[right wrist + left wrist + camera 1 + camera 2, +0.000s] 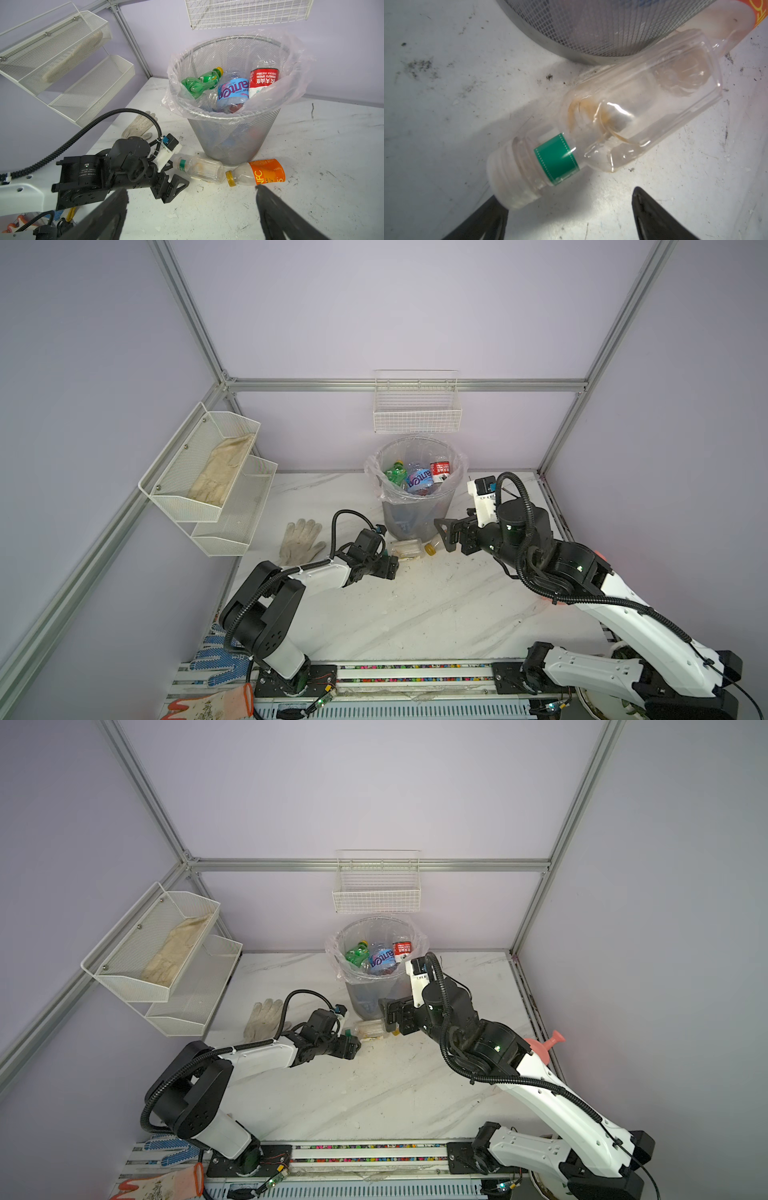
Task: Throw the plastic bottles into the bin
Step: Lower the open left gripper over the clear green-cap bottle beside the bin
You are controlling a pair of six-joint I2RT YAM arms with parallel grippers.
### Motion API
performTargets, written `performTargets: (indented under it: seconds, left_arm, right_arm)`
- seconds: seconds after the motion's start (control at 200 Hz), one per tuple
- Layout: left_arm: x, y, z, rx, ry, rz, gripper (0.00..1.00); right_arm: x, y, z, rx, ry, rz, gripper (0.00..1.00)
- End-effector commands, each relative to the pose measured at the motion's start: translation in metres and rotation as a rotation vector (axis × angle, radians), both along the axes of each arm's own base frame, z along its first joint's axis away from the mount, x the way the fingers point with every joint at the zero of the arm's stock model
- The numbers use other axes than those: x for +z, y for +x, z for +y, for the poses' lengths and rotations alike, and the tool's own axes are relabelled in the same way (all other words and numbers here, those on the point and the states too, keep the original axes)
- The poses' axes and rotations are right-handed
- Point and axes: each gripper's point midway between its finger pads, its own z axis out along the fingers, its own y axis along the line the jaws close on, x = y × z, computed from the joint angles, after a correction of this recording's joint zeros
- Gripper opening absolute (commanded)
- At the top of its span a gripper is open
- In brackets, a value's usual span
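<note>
Most of the bottles (232,89) are in the bin (232,135) already, heaped up near the rim. Two are left on the worktop (415,614), both on their sides right at the bin's foot. One is a clear bottle (623,116) with a green band and white cap, the other an orange-label bottle (264,171) with a yellow cap. They lie roughly end to end.

What matters for us: the clear bottle's long axis points pretty much at the left hand (565,195), cap end first. In the left wrist view the cap sits just beside one finger (481,220), off to that side rather than centred in the gap. The body runs away from the hand past the bin's wall. We reckon closing now would pinch the cap at best, so the hand needs to shift sideways or come across the body.

Left hand is spread wide and holding nothing. Whether that finger actually touches the cap, we can't tell. The right hand (191,190) is spread fully too, empty, hanging high up, well away from the orange-label bottle and clear of it, so that one's its job, we'd guess.
</note>
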Motion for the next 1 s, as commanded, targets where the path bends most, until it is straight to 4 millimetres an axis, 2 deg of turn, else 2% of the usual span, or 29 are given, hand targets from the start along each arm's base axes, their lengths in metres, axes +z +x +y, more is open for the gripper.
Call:
performTargets:
  seconds: [0.0,0.25,0.385,0.715,0.995]
  left_arm:
    - [0.048,0.024,-0.018,-0.028,-0.068,-0.106,0.90]
    - [0.078,0.024,-0.004,0.005,-0.062,-0.201,0.90]
    - [0.086,0.033,-0.006,0.003,-0.083,-0.217,0.90]
    - [0.080,0.056,-0.026,-0.063,-0.139,-0.208,0.90]
    - [0.066,0.058,-0.039,-0.107,-0.154,-0.165,0.90]
  right_arm:
    - [0.002,-0.001,0.002,0.003,0.017,-0.007,0.97]
    - [0.003,0.001,0.005,0.007,0.023,-0.012,0.97]
    - [0.001,0.002,0.007,0.011,0.025,-0.008,0.97]
    - [0.002,-0.003,-0.001,-0.001,0.033,-0.010,0.98]
    - [-0.004,-0.002,0.002,0.005,0.028,-0.002,0.98]
